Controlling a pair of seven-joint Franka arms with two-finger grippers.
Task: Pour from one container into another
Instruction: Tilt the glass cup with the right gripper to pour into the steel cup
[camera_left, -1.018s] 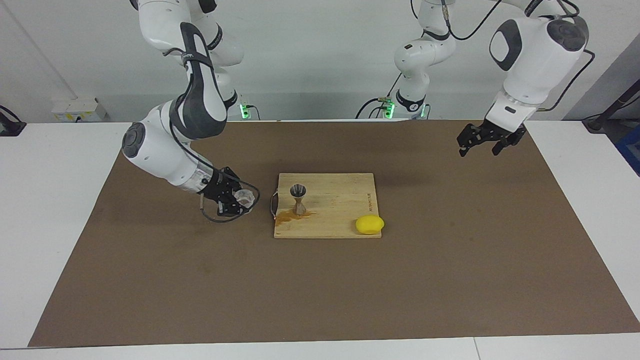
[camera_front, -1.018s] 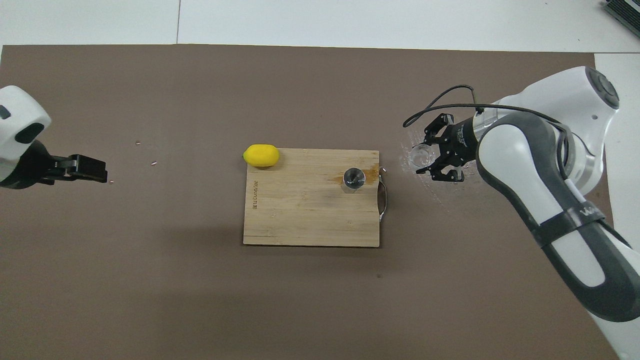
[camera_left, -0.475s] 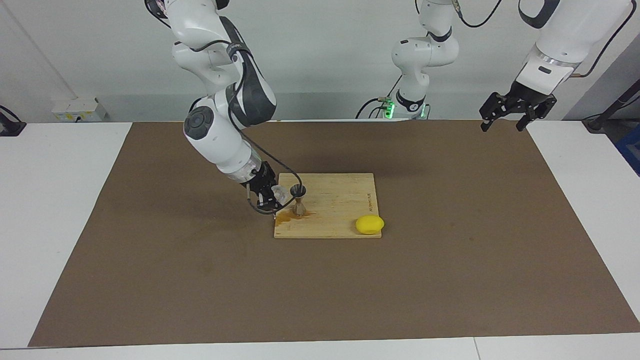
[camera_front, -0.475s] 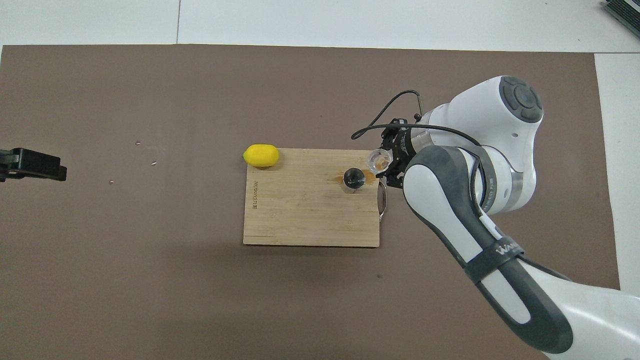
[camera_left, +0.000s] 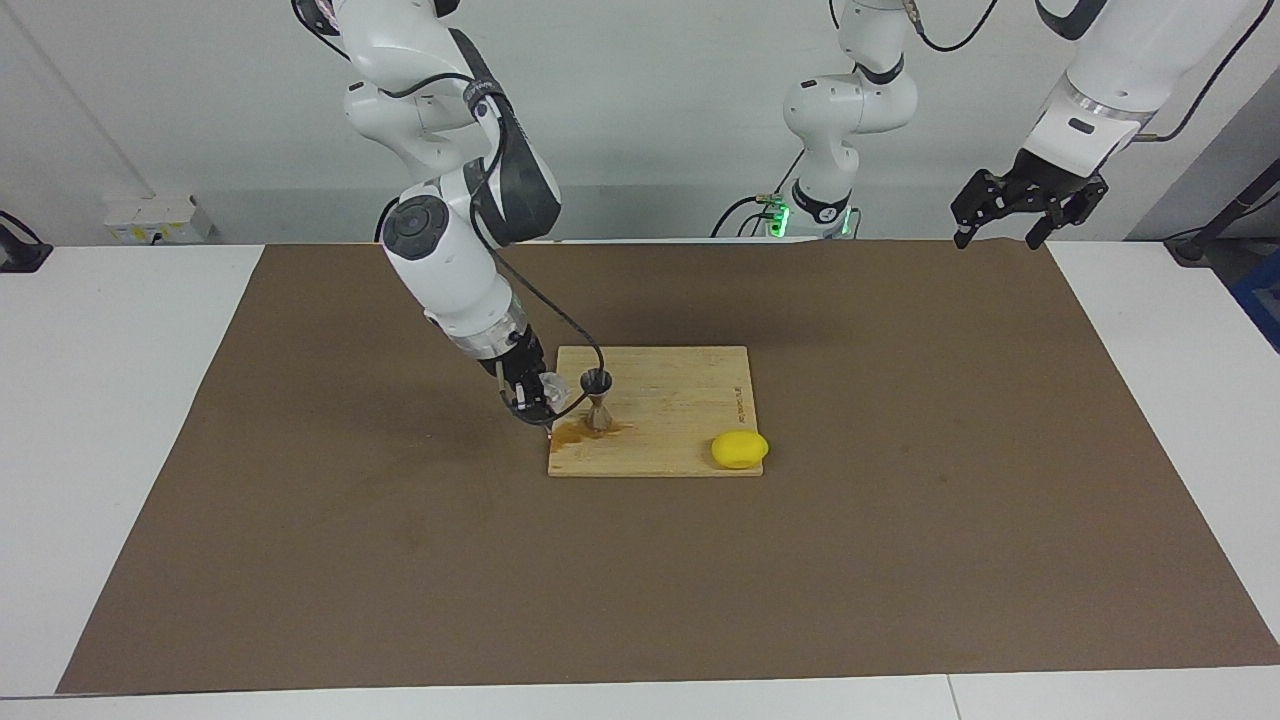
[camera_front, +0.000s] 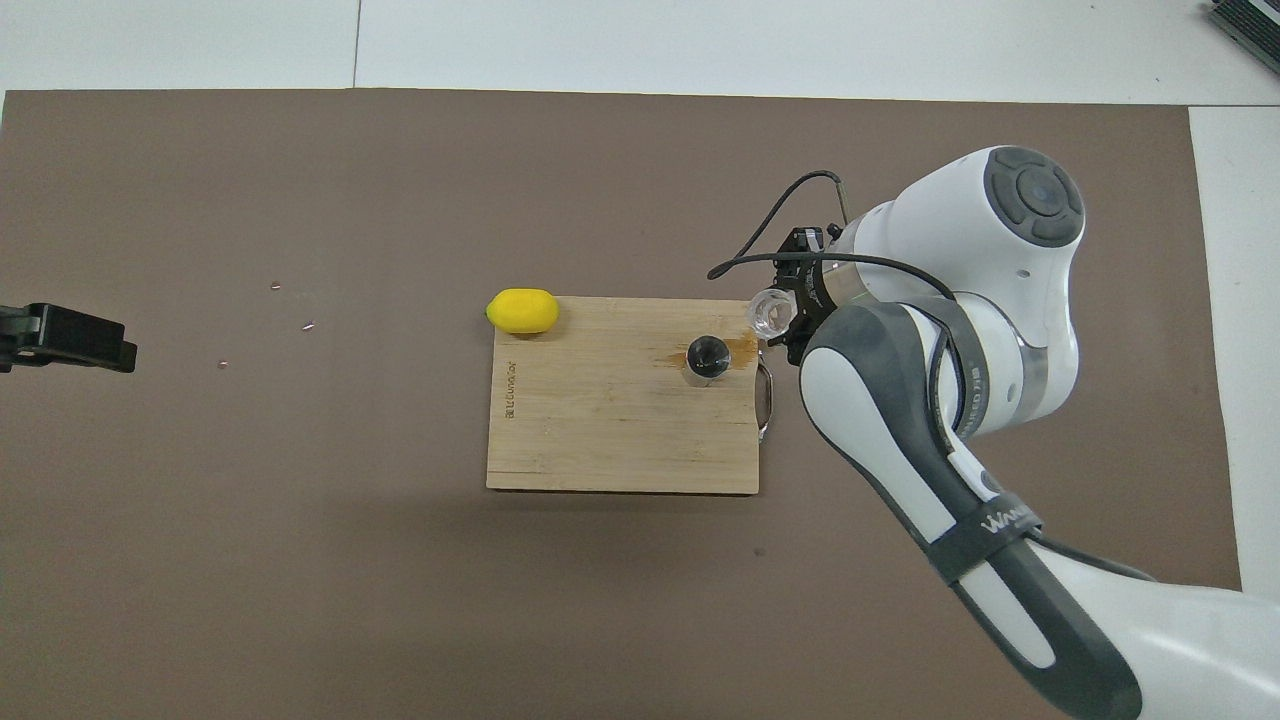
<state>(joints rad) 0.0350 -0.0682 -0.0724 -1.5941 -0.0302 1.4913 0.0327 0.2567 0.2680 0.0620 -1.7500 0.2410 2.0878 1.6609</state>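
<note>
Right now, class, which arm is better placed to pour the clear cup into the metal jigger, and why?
The right. Its right gripper is shut on the clear cup, tilted beside the jigger on the cutting board. The left gripper hangs open, waiting over the mat's side.

The clear cup is tipped, mouth toward the jigger, held up just beside the jigger's rim. The jigger is grey metal, hourglass-shaped, standing upright on the wooden board, with a brown wet stain at its foot.
</note>
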